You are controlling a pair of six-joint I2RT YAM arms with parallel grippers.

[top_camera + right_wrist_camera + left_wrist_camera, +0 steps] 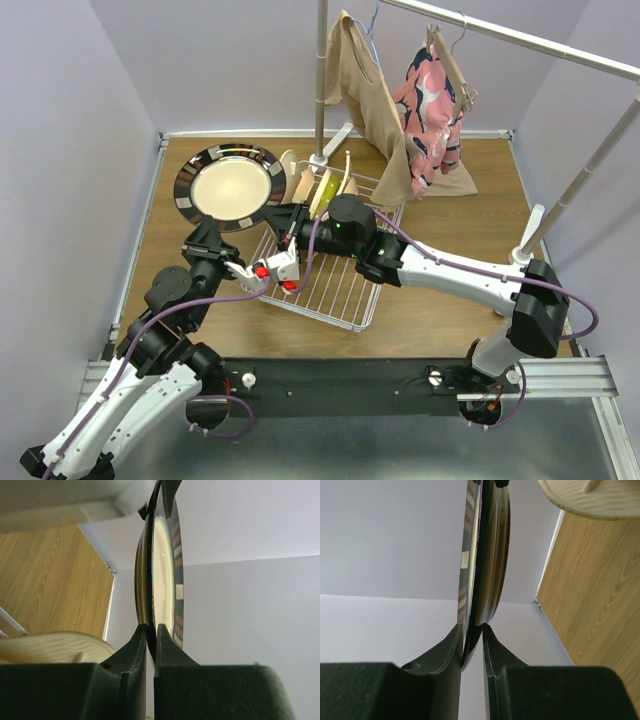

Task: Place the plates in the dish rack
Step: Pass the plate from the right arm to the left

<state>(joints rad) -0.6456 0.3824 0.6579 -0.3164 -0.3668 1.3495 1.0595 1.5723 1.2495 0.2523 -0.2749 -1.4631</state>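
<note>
Wood table (pixel 450 300), lilac walls — you had the dark-rimmed plate (pixel 229 187) held up by the dish rack's (pixel 335 290) far-left corner. The left gripper (pixel 472 630) & right gripper (pixel 150 628) were both pinched on its rim. Mid-load; next move prob. needs it tipped upright btwn free prongs — beside the racked plates (pixel 320 185).

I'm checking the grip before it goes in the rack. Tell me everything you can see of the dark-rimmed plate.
The dark-rimmed plate is round, with a glossy cream centre and a black rim banded with silvery and reddish patches. It is held off the table, tilted face toward the overhead camera, left of the dish rack. The left end effector and right end effector each pinch its rim.
</note>
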